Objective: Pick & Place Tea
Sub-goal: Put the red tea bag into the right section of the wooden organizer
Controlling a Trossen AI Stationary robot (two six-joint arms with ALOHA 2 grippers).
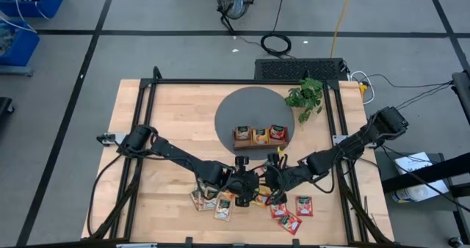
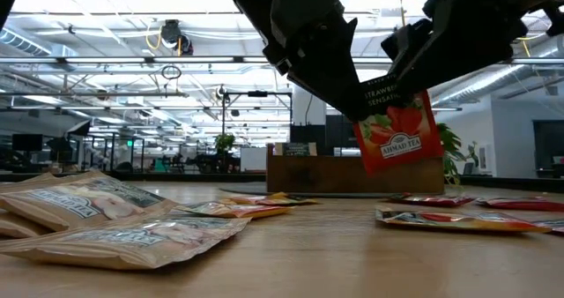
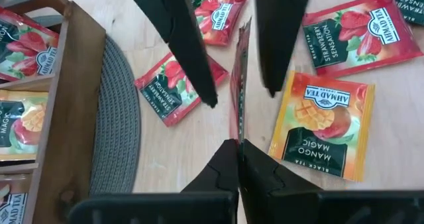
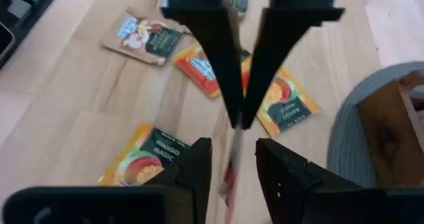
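Tea sachets are lying scattered on the front part of the wooden table (image 1: 176,108), and we are watching one red strawberry sachet (image 2: 398,132) hanging upright in the air above them, between the two arms. Our left gripper (image 3: 238,148) is pinching the edge of this sachet with its fingers pressed together on it. Our right gripper (image 4: 232,144) is sitting just opposite, its fingers standing a little apart on either side of the same sachet's other edge; we cannot tell whether they are touching it.

Below the held sachet, an orange mango sachet (image 3: 322,128) is lying flat on the wood, with more red sachets (image 3: 169,85) near it. Pale beige sachets (image 2: 97,201) are piling up towards the left arm's side of the table.

Farther back, the wooden tray (image 1: 259,136) is sitting on a round grey mat (image 1: 239,108), already holding sachets in its three compartments. A small green plant (image 1: 307,97) is standing just beside the mat.
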